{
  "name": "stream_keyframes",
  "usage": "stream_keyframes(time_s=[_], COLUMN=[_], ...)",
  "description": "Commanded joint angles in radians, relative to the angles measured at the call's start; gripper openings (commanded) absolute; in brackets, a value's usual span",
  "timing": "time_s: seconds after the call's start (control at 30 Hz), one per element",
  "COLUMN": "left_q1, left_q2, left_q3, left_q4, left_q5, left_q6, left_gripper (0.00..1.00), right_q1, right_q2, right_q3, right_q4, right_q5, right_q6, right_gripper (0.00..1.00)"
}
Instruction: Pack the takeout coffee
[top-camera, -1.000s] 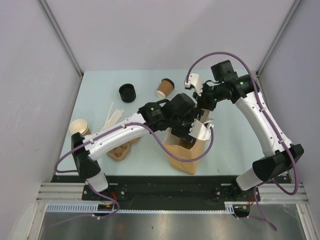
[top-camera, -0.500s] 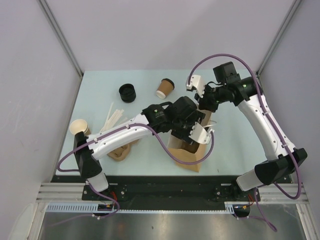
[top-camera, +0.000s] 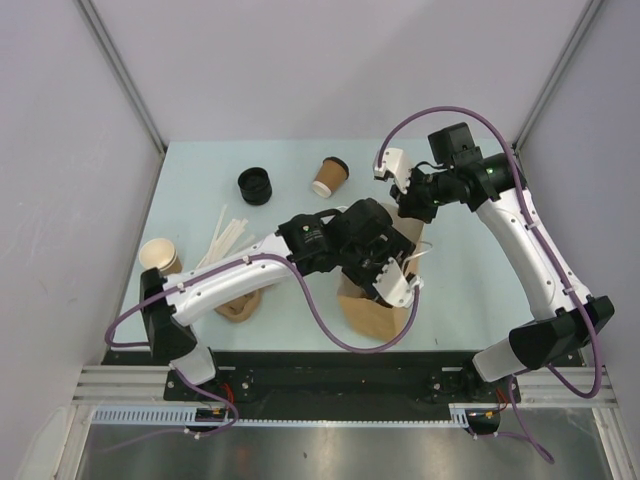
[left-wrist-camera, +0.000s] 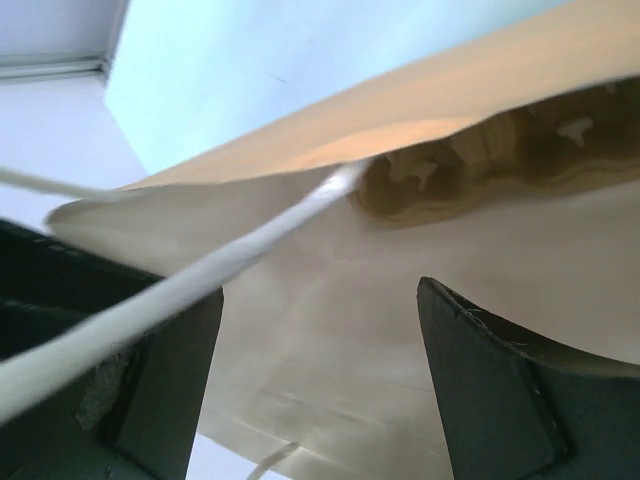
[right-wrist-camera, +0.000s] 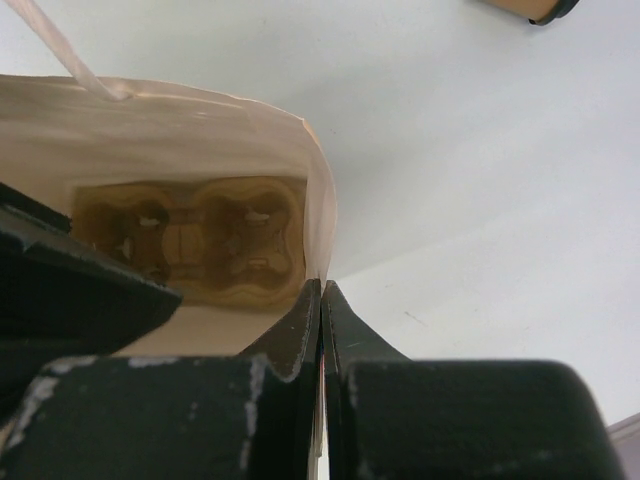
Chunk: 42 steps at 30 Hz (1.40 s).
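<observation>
Your right tool (right-wrist-camera: 321, 292) is pressed together, pinching the rim of the open brown paper bag (top-camera: 374, 318). Your left tool (left-wrist-camera: 320, 298) is spread wide at the bag's mouth, with a white handle cord (left-wrist-camera: 200, 275) crossing in front. The small brown paper cup with a round black lid (top-camera: 330, 176) sits on the pale counter (top-camera: 200, 200), outside the bag and apart from it.
</observation>
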<state>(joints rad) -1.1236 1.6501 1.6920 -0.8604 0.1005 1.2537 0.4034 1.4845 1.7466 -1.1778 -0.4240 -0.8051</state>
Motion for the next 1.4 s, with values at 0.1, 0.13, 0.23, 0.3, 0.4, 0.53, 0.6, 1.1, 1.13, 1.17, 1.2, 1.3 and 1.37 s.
stream_keyframes(time_s=[0.1, 0.13, 0.23, 0.3, 0.4, 0.53, 0.6, 1.1, 1.13, 1.17, 1.2, 1.3, 1.37], left_q1=[-0.002, -0.002, -0.001, -0.002, 0.001, 0.031, 0.054, 0.646, 0.66, 0.666, 0.67, 0.671, 0.674], left_q2=[-0.091, -0.105, -0.13, -0.153, -0.187, -0.233, -0.263, 0.143, 0.178, 0.247, 0.276, 0.379, 0.434], left_q3=[0.023, 0.024, 0.024, 0.026, 0.031, 0.044, 0.054, 0.483, 0.492, 0.503, 0.517, 0.52, 0.537], left_q4=[0.109, 0.106, 0.097, 0.098, 0.109, 0.177, 0.219, 0.215, 0.202, 0.196, 0.196, 0.215, 0.224], left_q5=[0.002, 0.007, 0.024, 0.03, 0.036, 0.097, 0.129, 0.12, 0.123, 0.107, 0.076, 0.036, 0.025], left_q6=[-0.063, -0.069, -0.08, -0.086, -0.106, -0.201, -0.267, -1.146, -1.157, -1.157, -1.16, -1.123, -1.105], left_gripper=[0.85, 0.85, 0.86, 0.86, 0.86, 0.87, 0.88, 1.0, 1.0, 0.99, 0.99, 0.99, 1.0], right_q1=[-0.008, -0.006, -0.011, -0.015, -0.026, -0.043, -0.055, -0.182, -0.196, -0.204, -0.212, -0.236, -0.253], right_q2=[-0.009, -0.007, -0.012, -0.018, -0.024, -0.033, -0.035, -0.047, -0.05, -0.055, -0.053, -0.047, -0.044], right_q3=[0.002, 0.002, -0.004, -0.009, -0.016, -0.032, -0.036, -0.05, -0.061, -0.062, -0.064, -0.065, -0.067], right_q4=[0.023, 0.023, 0.026, 0.029, 0.032, 0.038, 0.041, 0.105, 0.116, 0.128, 0.144, 0.155, 0.153], right_q5=[-0.012, -0.012, -0.013, -0.013, -0.015, -0.016, -0.015, -0.07, -0.071, -0.075, -0.084, -0.101, -0.108], right_q6=[-0.014, -0.016, -0.019, -0.02, -0.023, -0.028, -0.028, 0.02, 0.027, 0.032, 0.035, 0.044, 0.046], right_gripper=[0.0, 0.0, 0.0, 0.0, 0.0, 0.0, 0.0, 0.0, 0.0, 0.0, 0.0, 0.03, 0.11])
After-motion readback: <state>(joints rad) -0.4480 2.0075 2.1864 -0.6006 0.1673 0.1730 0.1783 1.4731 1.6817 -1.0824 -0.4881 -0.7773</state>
